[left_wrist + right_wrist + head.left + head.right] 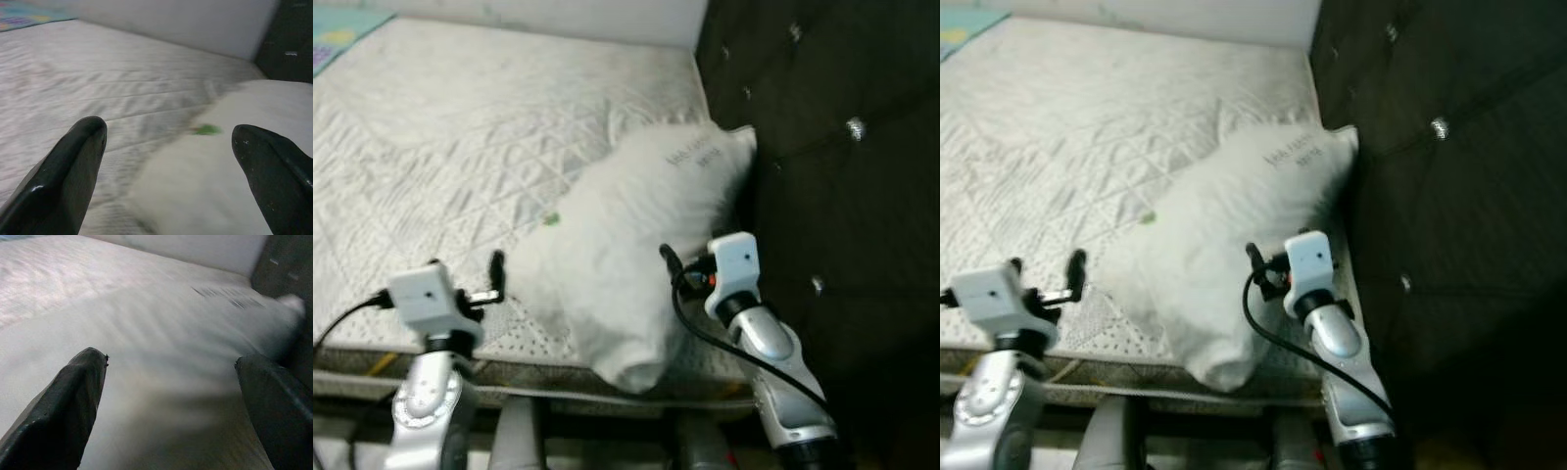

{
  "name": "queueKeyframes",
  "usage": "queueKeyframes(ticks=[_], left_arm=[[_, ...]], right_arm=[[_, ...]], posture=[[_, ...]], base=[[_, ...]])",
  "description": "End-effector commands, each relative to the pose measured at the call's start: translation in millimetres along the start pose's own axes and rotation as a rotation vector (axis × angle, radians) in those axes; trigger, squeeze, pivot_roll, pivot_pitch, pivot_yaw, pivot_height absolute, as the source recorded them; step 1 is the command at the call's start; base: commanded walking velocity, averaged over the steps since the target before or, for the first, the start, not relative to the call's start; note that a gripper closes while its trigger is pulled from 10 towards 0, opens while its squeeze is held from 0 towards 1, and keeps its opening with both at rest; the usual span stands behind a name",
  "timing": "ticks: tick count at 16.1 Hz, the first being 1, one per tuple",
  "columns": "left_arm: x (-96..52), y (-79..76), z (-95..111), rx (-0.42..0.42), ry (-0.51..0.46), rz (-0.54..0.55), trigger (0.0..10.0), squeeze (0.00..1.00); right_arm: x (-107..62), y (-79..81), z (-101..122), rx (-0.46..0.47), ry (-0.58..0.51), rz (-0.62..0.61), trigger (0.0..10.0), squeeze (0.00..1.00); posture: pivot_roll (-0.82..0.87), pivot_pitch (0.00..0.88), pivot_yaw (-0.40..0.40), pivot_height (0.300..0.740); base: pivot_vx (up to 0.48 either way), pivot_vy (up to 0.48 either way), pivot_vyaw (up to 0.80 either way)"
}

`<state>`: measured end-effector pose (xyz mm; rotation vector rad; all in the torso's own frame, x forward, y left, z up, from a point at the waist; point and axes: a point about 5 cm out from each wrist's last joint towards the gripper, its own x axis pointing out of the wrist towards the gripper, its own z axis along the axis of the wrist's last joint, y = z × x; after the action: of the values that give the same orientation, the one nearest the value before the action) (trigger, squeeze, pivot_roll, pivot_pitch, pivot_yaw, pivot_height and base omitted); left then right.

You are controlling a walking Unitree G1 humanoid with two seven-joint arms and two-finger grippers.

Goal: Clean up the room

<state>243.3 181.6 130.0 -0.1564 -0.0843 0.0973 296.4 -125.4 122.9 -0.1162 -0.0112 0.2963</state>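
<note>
**Mia:** Where is the pillow [636, 245]?

**Ben:** In the middle of the head pictures, a bit to the right. It lies slanted on the white mattress [460, 147]. Its top corner leans on the dark headboard [842, 176]. Its bottom corner pokes over the front edge of the bed.

**Mia:** What are the robot's hands doing?

**Ben:** The left gripper [168, 161] is at the lower left, just beside the pillow's left side. Its fingers are spread wide with nothing between them. The right gripper [171, 401] is at the lower middle, over the pillow's right side. Its fingers are spread wide too, and they hold nothing.

**Mia:** So what comes next?

**Ben:** I think it wants to pick up the pillow and put it straight. It should push both grippers in deep, one on each side, then squeeze. A pillow is soft and floppy. A tiny pinch at the edge might slip off.

**Mia:** Is there room to move?

**Ben:** Lots on the left. The mattress runs far toward the upper left, and only a colourful mat [342, 39] peeks in at that corner. The right is tight, because the headboard stands close to the right arm. Near the bottom, the hanging corner could slide off the bed, so lift before pulling.
</note>
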Motion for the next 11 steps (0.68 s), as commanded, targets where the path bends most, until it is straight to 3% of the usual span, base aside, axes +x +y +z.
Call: queueKeyframes(ticks=[1,4,11], left_arm=[[-1.4,-9.5,0.5,0.01,-0.003,-0.04,10.0,0.0],[-1.8,-9.8,-0.2,0.002,0.003,-0.036,10.0,0.0],[-0.2,-10.1,-1.0,0.007,0.008,-0.035,10.0,0.0]], right_arm=[[-7.3,-9.7,-9.7,0.011,0.039,-0.033,10.0,0.0],[-7.6,-9.5,-10.0,0.012,0.04,-0.026,10.0,0.0],[-3.1,-0.5,-10.9,0.022,0.097,0.156,10.0,0.0]], posture=[[0.04,0.074,-0.076,0.562],[0.04,0.079,-0.075,0.532],[0.04,0.084,-0.08,0.532]], base=[[0.0,0.0,0.0],[0.0,0.0,0.0],[0.0,0.0,0.0]])
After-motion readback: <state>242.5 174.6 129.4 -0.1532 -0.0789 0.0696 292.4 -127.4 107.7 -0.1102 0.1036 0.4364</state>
